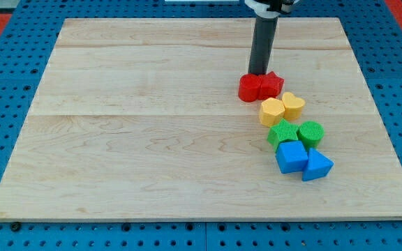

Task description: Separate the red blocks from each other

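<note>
Two red blocks touch each other at the view's right of centre: a red round block [250,87] on the left and a red star block [271,84] on the right. My tip [258,73] rests on the board just above them in the view, at the seam between the two, touching or nearly touching both. The dark rod rises from there to the view's top edge.
Below the red pair runs a chain of blocks: a yellow hexagon [271,111], a yellow heart [293,104], a green star [283,132], a green round block [310,132], a blue cube [291,156], a blue triangle [316,166]. The wooden board [138,125] lies on a blue pegboard.
</note>
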Motion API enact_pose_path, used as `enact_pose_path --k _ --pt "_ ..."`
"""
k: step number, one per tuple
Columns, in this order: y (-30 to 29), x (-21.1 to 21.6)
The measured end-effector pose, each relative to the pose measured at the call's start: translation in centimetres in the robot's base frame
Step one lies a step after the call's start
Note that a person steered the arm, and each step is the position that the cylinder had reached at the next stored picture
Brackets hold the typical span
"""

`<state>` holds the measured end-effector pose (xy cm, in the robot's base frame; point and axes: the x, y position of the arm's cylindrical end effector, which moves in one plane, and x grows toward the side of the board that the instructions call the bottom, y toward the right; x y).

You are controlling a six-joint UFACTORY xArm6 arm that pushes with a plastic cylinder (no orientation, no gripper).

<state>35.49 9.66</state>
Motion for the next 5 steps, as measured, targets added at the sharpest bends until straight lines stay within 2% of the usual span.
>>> enact_pose_path --k 2,4,5 --pt "0.2 0.4" --pt "12.3 -1.4" --pt "11.7 2.2"
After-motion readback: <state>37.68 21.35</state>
